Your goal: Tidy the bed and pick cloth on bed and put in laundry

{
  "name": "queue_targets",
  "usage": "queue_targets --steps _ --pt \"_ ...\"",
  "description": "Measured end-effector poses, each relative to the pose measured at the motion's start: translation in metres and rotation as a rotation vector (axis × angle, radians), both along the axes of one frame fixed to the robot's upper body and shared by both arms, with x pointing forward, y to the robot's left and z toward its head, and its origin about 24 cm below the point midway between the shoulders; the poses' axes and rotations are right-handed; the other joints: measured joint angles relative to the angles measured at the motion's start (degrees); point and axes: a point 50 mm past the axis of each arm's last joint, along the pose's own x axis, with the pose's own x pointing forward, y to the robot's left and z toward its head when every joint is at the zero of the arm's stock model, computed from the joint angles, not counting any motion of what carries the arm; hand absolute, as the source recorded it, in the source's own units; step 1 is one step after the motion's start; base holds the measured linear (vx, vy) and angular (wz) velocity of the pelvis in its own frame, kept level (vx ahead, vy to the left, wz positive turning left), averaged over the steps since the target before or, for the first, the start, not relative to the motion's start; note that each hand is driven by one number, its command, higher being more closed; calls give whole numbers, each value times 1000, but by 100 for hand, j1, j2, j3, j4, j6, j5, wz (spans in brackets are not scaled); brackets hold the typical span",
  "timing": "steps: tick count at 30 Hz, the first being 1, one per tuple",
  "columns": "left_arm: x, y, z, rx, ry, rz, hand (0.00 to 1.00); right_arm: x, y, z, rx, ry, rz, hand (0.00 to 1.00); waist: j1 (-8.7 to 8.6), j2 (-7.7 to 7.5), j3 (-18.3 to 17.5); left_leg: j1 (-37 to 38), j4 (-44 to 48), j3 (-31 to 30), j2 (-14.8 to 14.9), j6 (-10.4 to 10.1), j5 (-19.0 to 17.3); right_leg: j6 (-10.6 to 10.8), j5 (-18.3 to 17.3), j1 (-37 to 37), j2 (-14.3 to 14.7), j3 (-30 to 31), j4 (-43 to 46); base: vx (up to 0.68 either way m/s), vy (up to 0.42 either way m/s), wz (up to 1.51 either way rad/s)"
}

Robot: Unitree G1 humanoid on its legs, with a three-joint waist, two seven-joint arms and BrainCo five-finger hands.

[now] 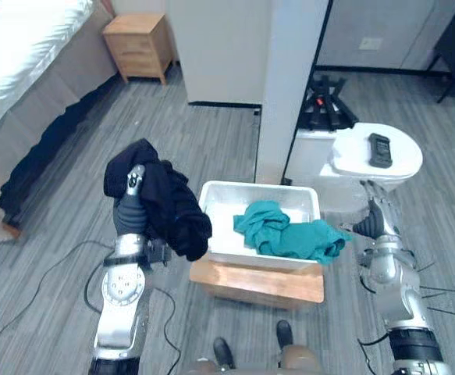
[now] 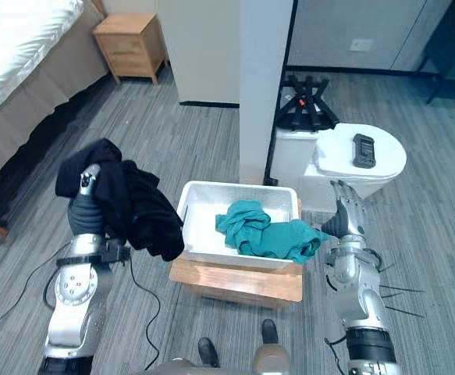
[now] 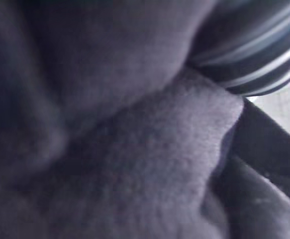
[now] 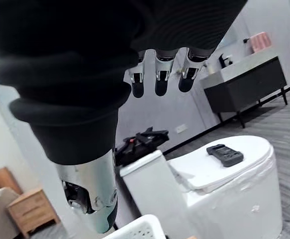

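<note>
Hanging over the raised left hand (image 1: 136,184), a crumpled black cloth (image 1: 174,207) is held up just left of the white plastic laundry basket (image 1: 221,207); its fingers are buried in the folds, closed on the cloth. A teal cloth (image 1: 283,234) lies inside, spilling over the right rim. Beside that rim, the right hand (image 1: 374,216) shows straight, empty fingers.

basket (image 1: 243,186) left half: bare | right half: teal cloth (image 1: 282,233) | behind: pillar (image 1: 289,86) | right: toilet (image 1: 348,156)

A white toilet (image 1: 350,158) has its lid shut. A small black box (image 1: 379,150) lies on the lid. A black stand (image 1: 326,104) sits behind the toilet. A wooden nightstand (image 1: 139,45) stands far from it.
</note>
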Motion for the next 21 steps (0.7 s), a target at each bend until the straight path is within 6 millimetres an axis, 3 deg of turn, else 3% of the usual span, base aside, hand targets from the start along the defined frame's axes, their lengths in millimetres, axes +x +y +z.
queue_targets --steps 5,7,11,17,18,21 --pt "45 7 -3 73 77 136 100 -17 5 -6 74 -4 -18 0 -233 -5 -3 -46 -3 339 1 3 -7 -11 42 -217 57 353 22 -48 -18 -37" --pt "62 9 -3 133 123 179 100 -27 6 -10 90 -2 -24 0 -422 -18 4 -227 -3 602 -2 6 -9 4 141 -519 77 620 34 -37 -21 -60" --pt "71 0 -5 170 154 181 100 -44 10 -19 86 31 -20 0 -624 -40 27 -486 -2 1042 21 -8 -63 42 250 -932 144 1014 38 12 -38 -62" --pt "79 -31 -32 177 267 97 100 -61 29 -28 129 50 10 0 -620 -136 223 -706 335 1616 275 -126 -350 10 315 -1244 261 1095 78 91 -104 -36" --pt "80 -37 -40 188 298 82 0 -60 33 -29 138 48 17 0 -611 -126 288 -821 515 1635 355 -136 -412 26 339 -1299 272 1066 83 106 -92 1" --pt "83 -47 -61 210 402 46 0 -55 39 -27 163 24 21 0 -602 -69 435 -995 882 1710 513 -155 -525 54 385 -1355 274 938 92 86 -58 10"
